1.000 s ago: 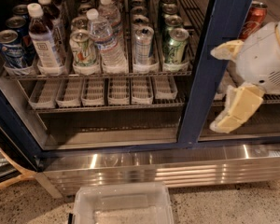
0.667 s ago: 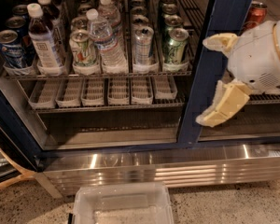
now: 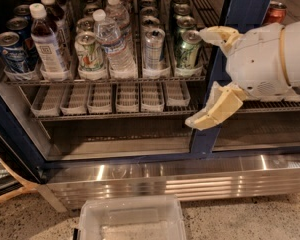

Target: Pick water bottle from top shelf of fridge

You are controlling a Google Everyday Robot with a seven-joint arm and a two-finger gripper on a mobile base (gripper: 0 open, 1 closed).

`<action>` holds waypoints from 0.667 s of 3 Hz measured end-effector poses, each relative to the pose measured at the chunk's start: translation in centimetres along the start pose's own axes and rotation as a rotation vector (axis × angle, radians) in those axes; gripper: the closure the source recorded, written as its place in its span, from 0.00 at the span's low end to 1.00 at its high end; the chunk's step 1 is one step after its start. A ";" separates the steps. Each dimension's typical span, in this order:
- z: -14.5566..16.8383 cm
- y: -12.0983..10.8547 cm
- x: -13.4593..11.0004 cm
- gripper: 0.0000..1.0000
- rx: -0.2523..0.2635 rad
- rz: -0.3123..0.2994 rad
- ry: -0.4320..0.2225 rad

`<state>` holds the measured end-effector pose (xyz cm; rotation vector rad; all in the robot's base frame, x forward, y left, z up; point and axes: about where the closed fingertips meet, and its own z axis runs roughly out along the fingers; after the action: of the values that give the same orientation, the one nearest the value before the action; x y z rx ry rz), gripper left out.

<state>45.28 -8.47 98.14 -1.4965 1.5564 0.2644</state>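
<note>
Claw [image 3: 196, 79] spread wide, at right in front of blue door post of fridge [image 3: 242, 4], level w/ top shelf [image 3: 140, 79]. Water bottle [image 3: 112, 44] stands upright at shelf front, left of claw and well apart, btw green-silver can [image 3: 88, 51] and silver can [image 3: 154, 46].

We record the top shelf [image 3: 105, 80], a wire rack with pale lane trays. Along its front stand a blue can [image 3: 10, 51], a dark-liquid bottle [image 3: 45, 41], a green-and-silver can [image 3: 90, 51], the water bottle [image 3: 112, 44] and two further cans [image 3: 154, 46]. The gripper [image 3: 202, 79], fingers spread, hangs at the shelf's right end.
</note>
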 end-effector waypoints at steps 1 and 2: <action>1.9 -0.5 -1.6 0.00 -0.018 0.007 -0.075; 7.0 -3.5 -3.2 0.00 -0.027 0.049 -0.093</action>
<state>50.96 -2.18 98.15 -1.4478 1.5219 0.3787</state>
